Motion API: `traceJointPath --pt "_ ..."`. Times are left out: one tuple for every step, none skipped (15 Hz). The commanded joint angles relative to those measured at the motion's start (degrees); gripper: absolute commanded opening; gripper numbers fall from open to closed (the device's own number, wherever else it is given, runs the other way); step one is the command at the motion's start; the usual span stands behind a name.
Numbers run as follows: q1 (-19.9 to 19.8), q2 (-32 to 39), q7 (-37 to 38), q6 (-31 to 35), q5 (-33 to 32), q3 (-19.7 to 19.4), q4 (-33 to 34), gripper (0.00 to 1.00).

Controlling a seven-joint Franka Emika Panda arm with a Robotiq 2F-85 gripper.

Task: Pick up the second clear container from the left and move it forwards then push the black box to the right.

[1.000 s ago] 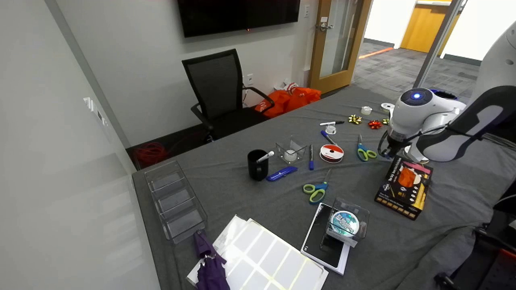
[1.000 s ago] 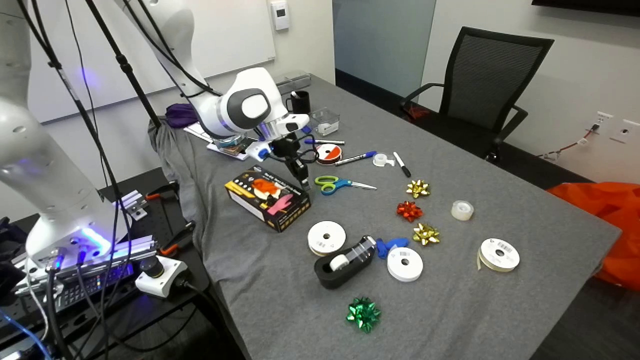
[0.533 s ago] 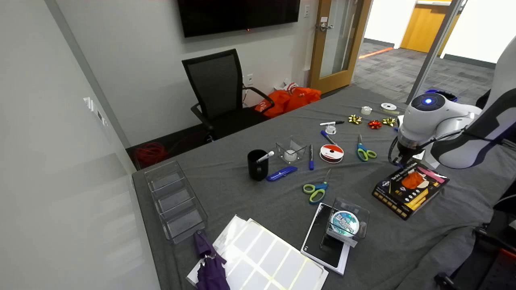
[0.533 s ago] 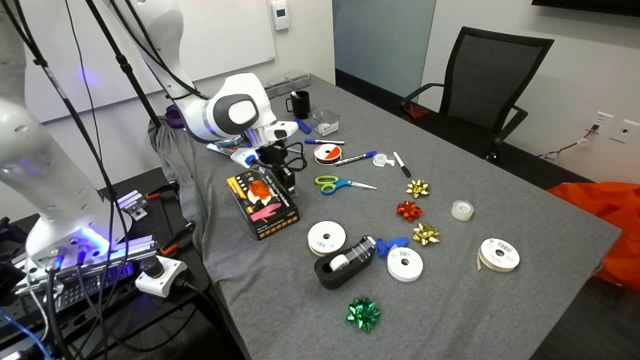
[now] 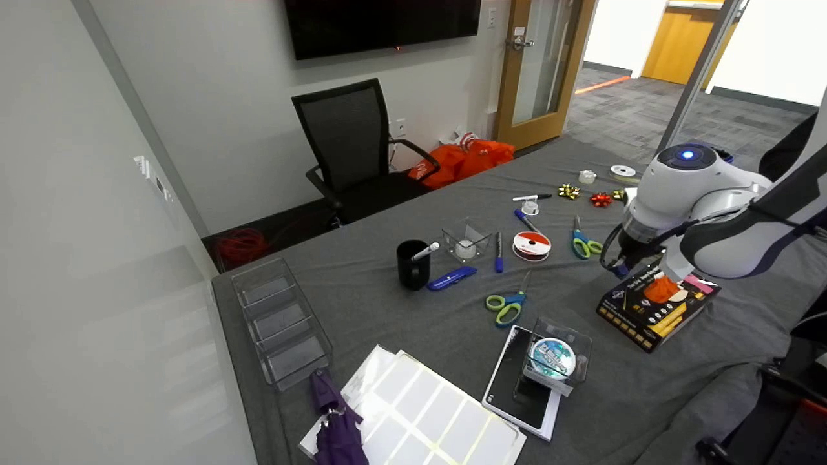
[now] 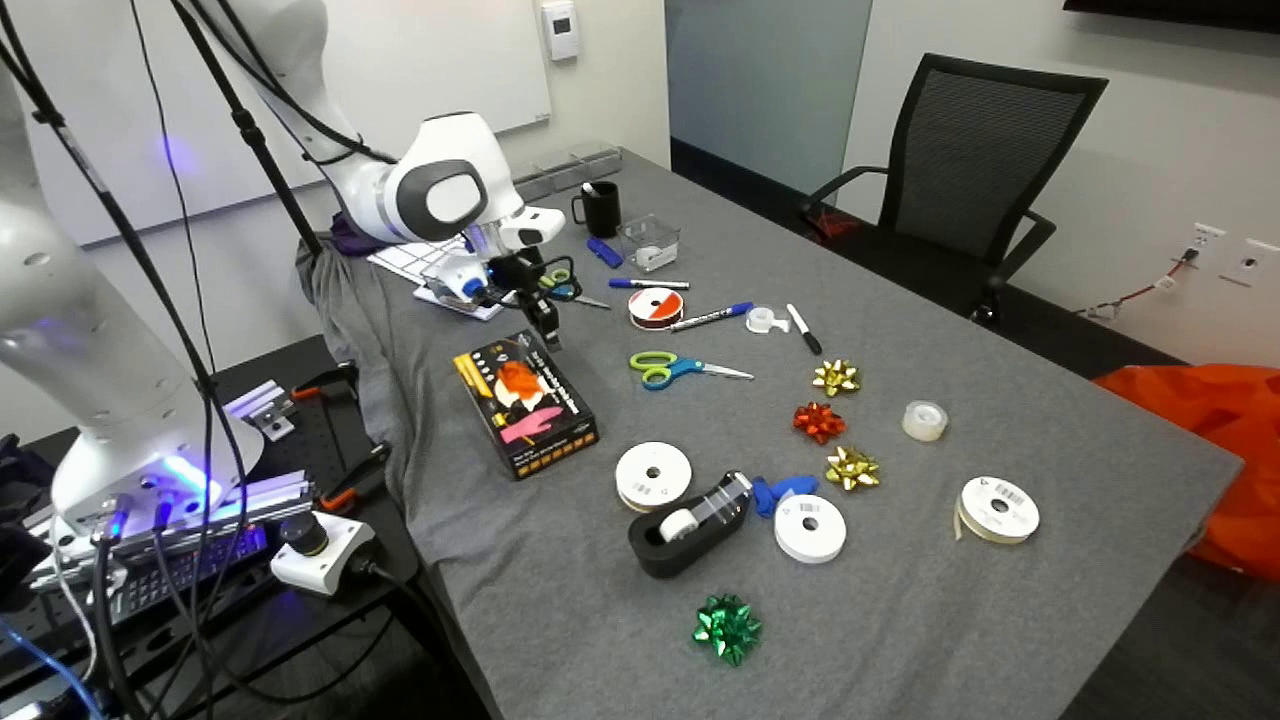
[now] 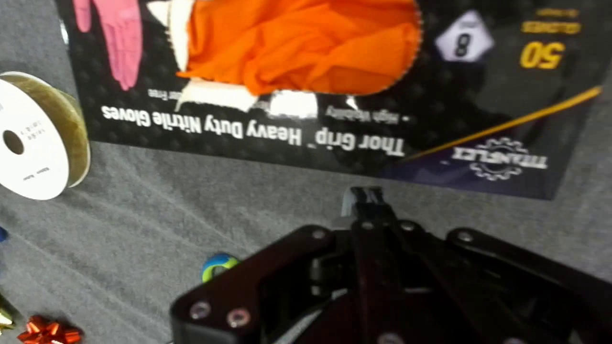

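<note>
I take the black box, near the robot-side edge of the table, to be light and stiff-walled, better pushed midway along its long side than gripped, the claw beside that side being closed on nothing.

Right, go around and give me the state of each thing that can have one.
Black metal two-finger gripper: shut, holding nothing.
Black rectangular cardboard glove box: lying flat, picture side up.
Clear square plastic container: teal-labelled round disc inside.
Black cylindrical mug: upright, white pen leaning in it.
Two blue-and-green-handled metal scissors: blades look closed, hard to confirm.
White slim marker: black cap on.
Purple fabric umbrella: folded.
Black rectangular wall screen: dark.
</note>
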Motion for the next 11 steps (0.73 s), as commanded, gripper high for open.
traceJointPath --pt "-4.3 -6.1 -4.8 -2.9 6.5 7.0 -3.2 0.0" --pt "-5.3 -7.4 -5.8 -3.7 8.7 9.0 -3.6 0.0" --pt "-6.2 -8.3 -6.6 -4.7 10.8 10.9 -3.7 0.0" --pt "-6.9 -9.2 -7.3 -5.8 12.7 12.5 -3.8 0.0" --pt "-7.7 -10.0 -8.1 -6.9 14.7 14.2 -3.8 0.0" --pt "-8.3 -10.9 -8.7 -8.2 16.3 15.5 -3.7 0.0" --pt "-9.0 -11.6 -9.4 -9.3 17.9 16.7 -3.6 0.0" --pt "-9.6 -12.4 -10.2 -10.5 19.6 17.8 -3.5 0.0" --pt "-10.0 -13.1 -10.7 -11.6 20.8 18.7 -3.5 0.0" --pt "-10.4 -13.6 -11.2 -12.4 21.8 19.3 -3.5 0.0" --pt "-10.8 -14.0 -11.3 -12.6 22.5 19.8 -3.6 0.0"
